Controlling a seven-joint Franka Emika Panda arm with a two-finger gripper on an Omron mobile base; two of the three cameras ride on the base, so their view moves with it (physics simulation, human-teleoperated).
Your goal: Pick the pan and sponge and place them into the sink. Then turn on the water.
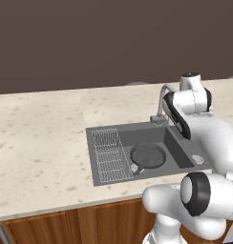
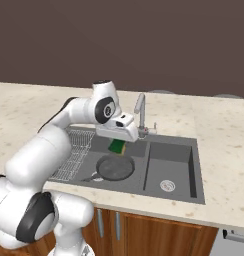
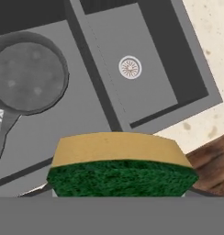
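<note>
- In the right base view we see the gripper [image 2: 117, 140] hanging over the sink [image 2: 194, 192], its jaws closed on the sponge [image 2: 116, 146], green face and yellow edge showing just under the hand.
- From the hand view we find the sponge [image 3: 120, 167] close up at 6 o'clock, a yellow layer above a dark green one, pinched between the fingers, whose tips it hides.
- We see the sponge held clear of the basin floor, above the sink near the divider, to the right of the pan.
- The pan [image 2: 114, 168], a round dark skillet, lies flat on the floor of the left basin; its short handle points toward 8 o'clock in the right base view, to the wire rack [image 2: 74, 152].
- In the left base view we see the pan [image 1: 147, 157] just right of the wire rack [image 1: 108, 155], with the handle toward 7 o'clock.
- From the hand view the pan [image 3: 29, 75] sits at 10 o'clock, and the round drain [image 3: 130, 67] of the other basin at 1 o'clock.
- The curved grey faucet [image 2: 140, 115] stands at the sink's back edge, at 12 o'clock from the divider between the basins, just beside the hand.
- The sink [image 1: 92, 162] is set into a speckled beige counter [image 1: 37, 143], with wooden cabinet fronts [image 2: 159, 237] below.
</note>
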